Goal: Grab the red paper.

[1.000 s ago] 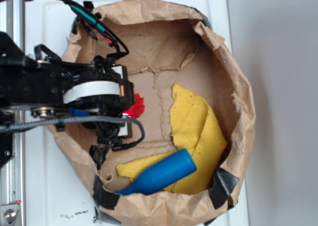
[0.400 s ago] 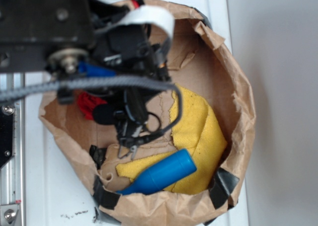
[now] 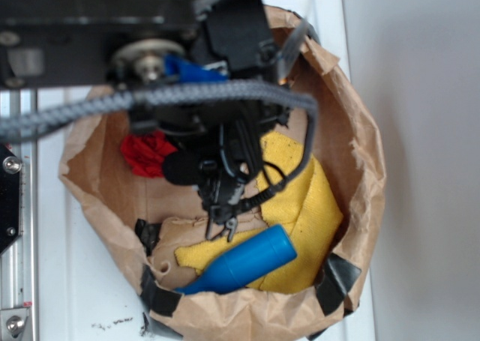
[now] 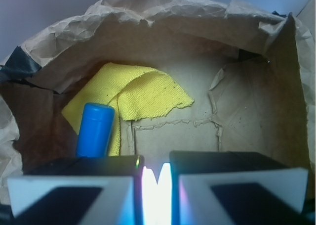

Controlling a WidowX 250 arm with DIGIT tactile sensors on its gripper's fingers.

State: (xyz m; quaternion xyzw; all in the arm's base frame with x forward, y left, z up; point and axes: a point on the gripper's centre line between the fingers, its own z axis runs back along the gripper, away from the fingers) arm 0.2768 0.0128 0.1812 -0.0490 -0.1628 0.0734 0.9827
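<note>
The red paper (image 3: 145, 152) is a crumpled bright red wad on the left side of the brown paper bag's floor. Its right part is hidden under my arm (image 3: 210, 124), which looms large and blurred over the bag's upper left. In the wrist view my gripper (image 4: 157, 161) has its jaws close together, with only a narrow bright slit between them. No red shows there, and the red paper is out of that view. Ahead of the fingers (image 4: 98, 185) lie the yellow cloth (image 4: 133, 94) and the blue cylinder (image 4: 95, 128).
The brown paper bag (image 3: 367, 169) has raised, crumpled walls all round, with black tape (image 3: 339, 275) on its rim. The yellow cloth (image 3: 300, 191) covers the right floor, and the blue cylinder (image 3: 247, 262) lies on it near the front. A cable (image 3: 225, 94) loops off the arm.
My arm has risen toward the exterior camera and swung right. The red paper, earlier only a sliver beside the low gripper, now shows at the bag's left.
</note>
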